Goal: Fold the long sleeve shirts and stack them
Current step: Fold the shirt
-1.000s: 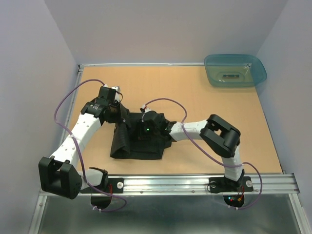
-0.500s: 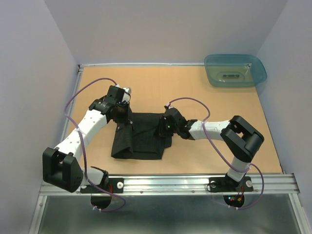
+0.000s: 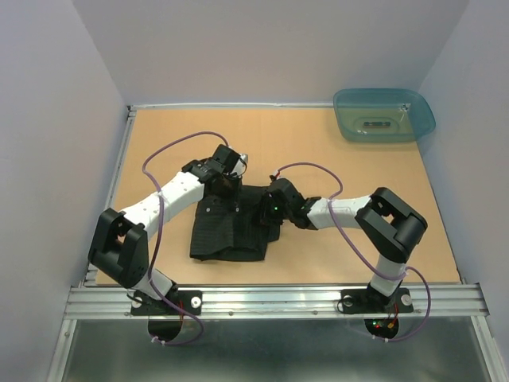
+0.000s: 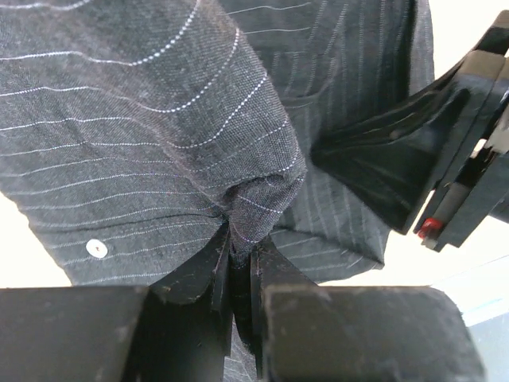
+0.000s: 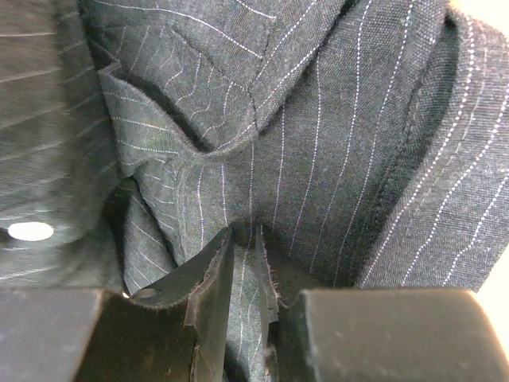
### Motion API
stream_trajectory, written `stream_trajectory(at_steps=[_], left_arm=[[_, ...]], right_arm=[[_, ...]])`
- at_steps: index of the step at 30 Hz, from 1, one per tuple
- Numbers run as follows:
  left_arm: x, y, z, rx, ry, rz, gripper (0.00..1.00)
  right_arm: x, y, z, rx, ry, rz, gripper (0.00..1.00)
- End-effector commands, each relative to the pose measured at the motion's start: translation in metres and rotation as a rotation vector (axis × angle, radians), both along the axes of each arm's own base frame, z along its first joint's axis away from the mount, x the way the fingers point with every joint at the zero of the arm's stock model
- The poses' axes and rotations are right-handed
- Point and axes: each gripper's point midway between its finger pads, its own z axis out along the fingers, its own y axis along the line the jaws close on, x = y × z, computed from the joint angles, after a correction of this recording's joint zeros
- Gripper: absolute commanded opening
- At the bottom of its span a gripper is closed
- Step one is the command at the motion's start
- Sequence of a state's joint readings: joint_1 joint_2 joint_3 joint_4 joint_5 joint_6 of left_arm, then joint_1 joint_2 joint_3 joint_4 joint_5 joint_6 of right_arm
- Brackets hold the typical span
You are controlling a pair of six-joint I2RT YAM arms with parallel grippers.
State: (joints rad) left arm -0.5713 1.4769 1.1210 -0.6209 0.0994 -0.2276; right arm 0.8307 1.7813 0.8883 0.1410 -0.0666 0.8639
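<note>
We count one black pinstriped shirt (image 3: 231, 231) on the table (image 3: 358, 239), lying as a bunched, partly folded heap toward the near edge, a little left of the middle. Two arms reach in to it, one from each side, and both meet at the heap's far edge. The left hand (image 4: 238, 256) has its two fingers drawn almost together, and a rounded fold of the striped cloth is pinched in the narrow slit between them. The right hand (image 5: 242, 247) is closed nearly as far, with a thin pleat of the same shirt caught between its fingers and more folds piled just above. The two hands sit close beside each other, so that the dark body of the right one fills the right edge of the left wrist view. We can see one small pale button (image 4: 96, 248) in the left wrist view and one at the left edge of the right wrist view; whether they are the same button we cannot tell. One teal tub (image 3: 384, 114) stands at the far right corner of the table, well apart from the shirt.
</note>
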Motion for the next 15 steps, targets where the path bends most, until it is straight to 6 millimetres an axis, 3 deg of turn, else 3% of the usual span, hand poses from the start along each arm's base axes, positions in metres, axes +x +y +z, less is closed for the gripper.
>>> stream_trajectory(at_steps=[1, 8, 15], left_arm=[[0.012, -0.022, 0.008, -0.026, -0.036, -0.004, 0.00], [0.018, -0.037, -0.007, -0.023, 0.013, 0.061, 0.00], [0.019, -0.047, -0.018, -0.034, 0.032, 0.098, 0.00]], right_arm=[[-0.001, -0.004, -0.014, 0.002, 0.024, -0.019, 0.24], [-0.002, -0.007, -0.016, 0.003, 0.025, -0.029, 0.23], [0.001, -0.015, -0.002, 0.007, -0.016, -0.063, 0.25]])
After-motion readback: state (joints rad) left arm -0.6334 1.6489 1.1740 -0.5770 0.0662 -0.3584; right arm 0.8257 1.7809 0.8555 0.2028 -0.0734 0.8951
